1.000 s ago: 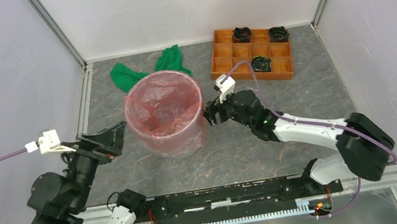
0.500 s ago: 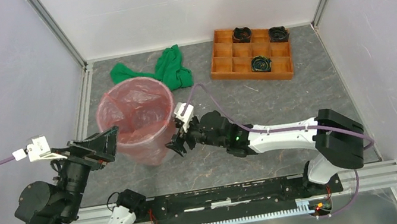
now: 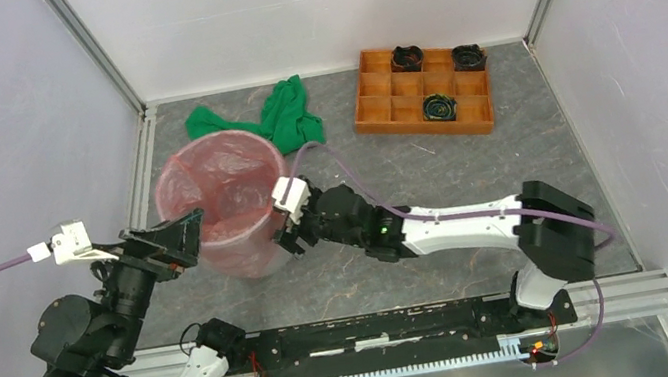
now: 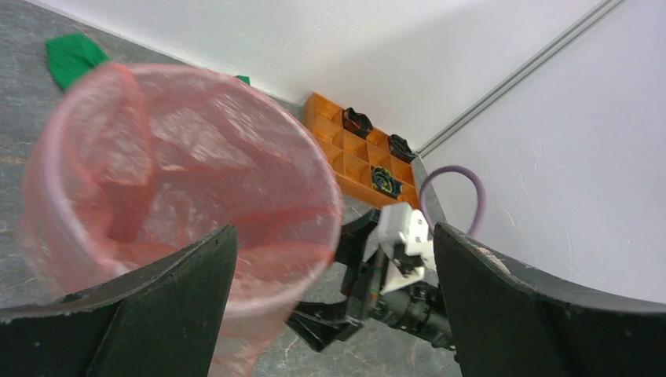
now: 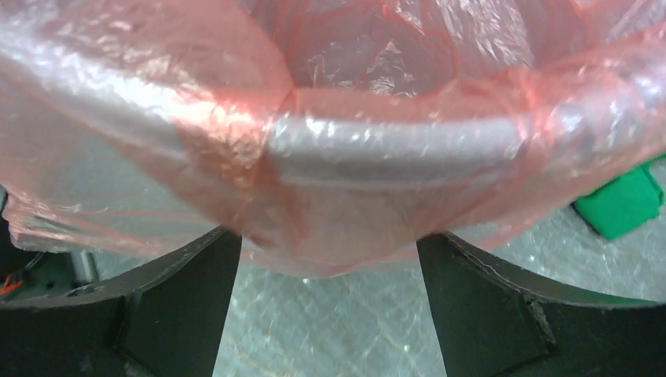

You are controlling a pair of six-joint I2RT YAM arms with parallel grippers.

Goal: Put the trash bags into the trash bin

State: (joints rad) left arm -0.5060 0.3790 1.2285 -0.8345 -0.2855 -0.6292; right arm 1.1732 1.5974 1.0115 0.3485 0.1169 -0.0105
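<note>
The trash bin (image 3: 241,256) stands left of centre, a grey bucket leaning slightly. The red-orange trash bag (image 3: 220,181) lines its inside and is folded over the rim and down the outer wall. My right gripper (image 3: 284,233) is open, its fingers spread against the bin's right wall. In the right wrist view the film-covered bin rim (image 5: 393,149) fills the frame above the right gripper (image 5: 326,310), with the bag's lower fold (image 5: 338,255) hanging at the fingertips. My left gripper (image 3: 178,241) is open at the bin's near-left side; in its own view the left gripper (image 4: 334,314) has the bag (image 4: 181,173) beyond its left finger.
A green cloth (image 3: 283,116) lies behind the bin by the back wall. An orange-brown compartment tray (image 3: 380,108) with black coiled items (image 3: 440,107) sits at the back right. The enclosure's left wall and its rail (image 3: 143,168) run close to the bin.
The right gripper has pushed the bin with the bag to the left, towards the left gripper. The right arm has stretched leftwards. The left gripper stayed open and hardly moved.
</note>
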